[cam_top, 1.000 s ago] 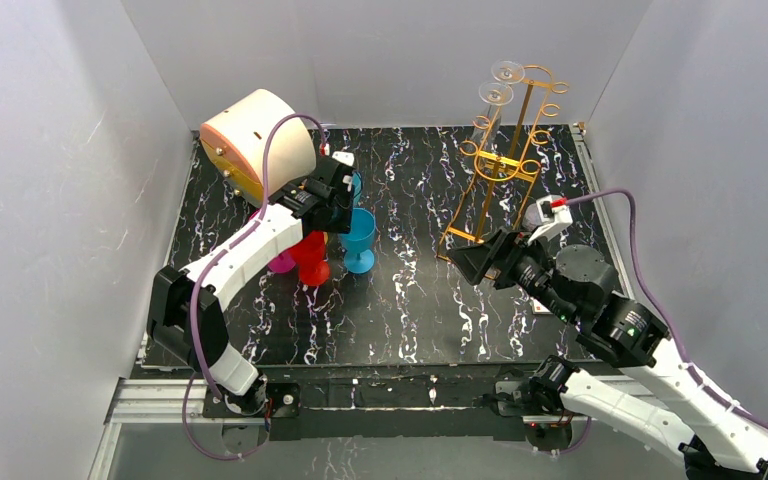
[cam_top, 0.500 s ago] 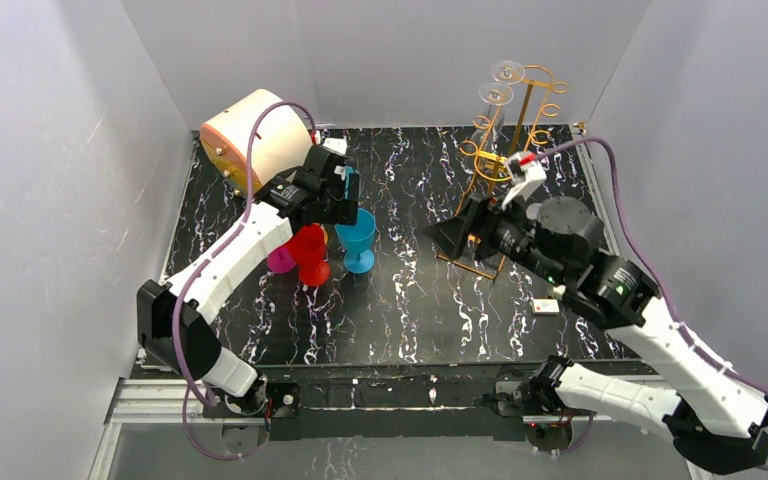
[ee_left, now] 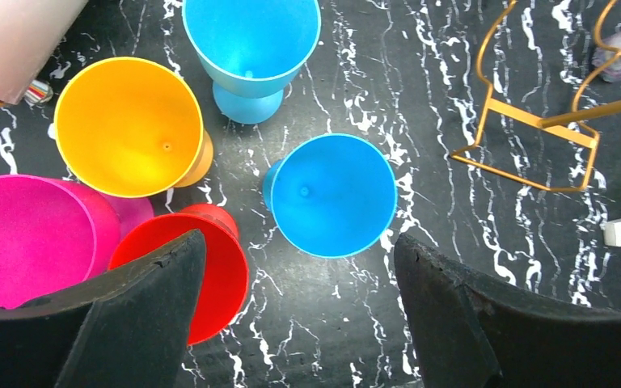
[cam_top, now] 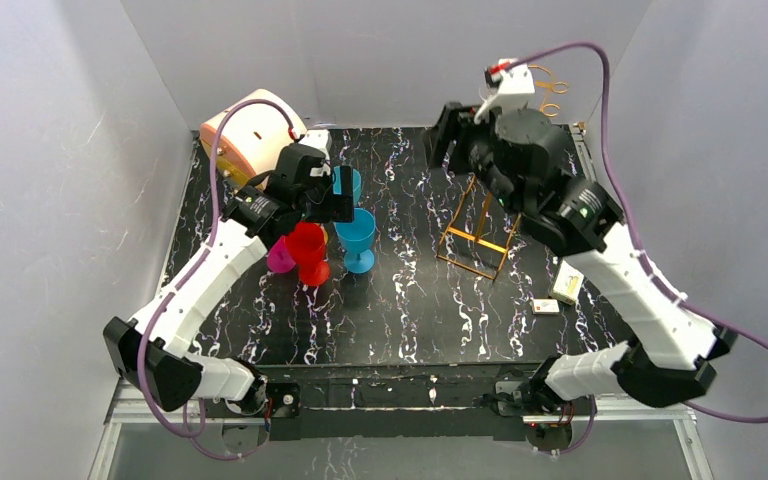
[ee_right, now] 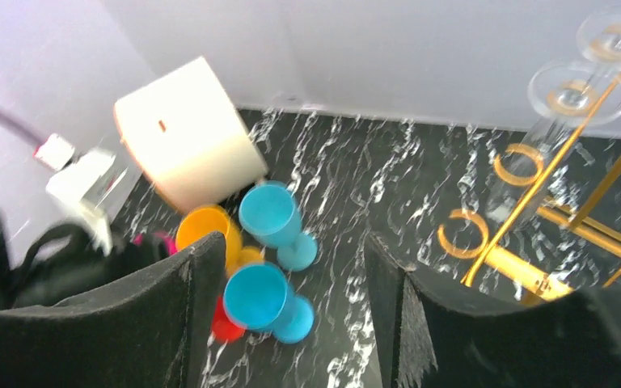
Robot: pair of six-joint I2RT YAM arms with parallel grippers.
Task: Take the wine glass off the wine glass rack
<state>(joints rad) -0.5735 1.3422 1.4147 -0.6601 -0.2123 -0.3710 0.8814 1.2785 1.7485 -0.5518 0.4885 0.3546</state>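
The gold wire wine glass rack (ee_right: 534, 194) stands at the back right; its rectangular base (cam_top: 475, 245) shows in the top view and in the left wrist view (ee_left: 525, 121). Two clear wine glasses (ee_right: 594, 81) hang upside down from its top hooks in the right wrist view; my right arm hides them in the top view. My right gripper (cam_top: 445, 140) (ee_right: 291, 267) is open and empty, held high to the left of the rack's top. My left gripper (cam_top: 335, 195) (ee_left: 299, 259) is open and empty above the coloured cups.
Plastic goblets stand at the left: two blue (ee_left: 331, 194) (ee_left: 251, 40), one orange (ee_left: 125, 125), one red (ee_left: 218, 267), one pink (ee_left: 28, 238). A cream cylinder (cam_top: 255, 140) lies at the back left. Two small white boxes (cam_top: 567, 285) lie near the right edge. Walls close in on three sides.
My right arm has risen from beside the rack's base to the height of its top and now covers the glasses in the top view. My left gripper has shifted slightly back over the cups.
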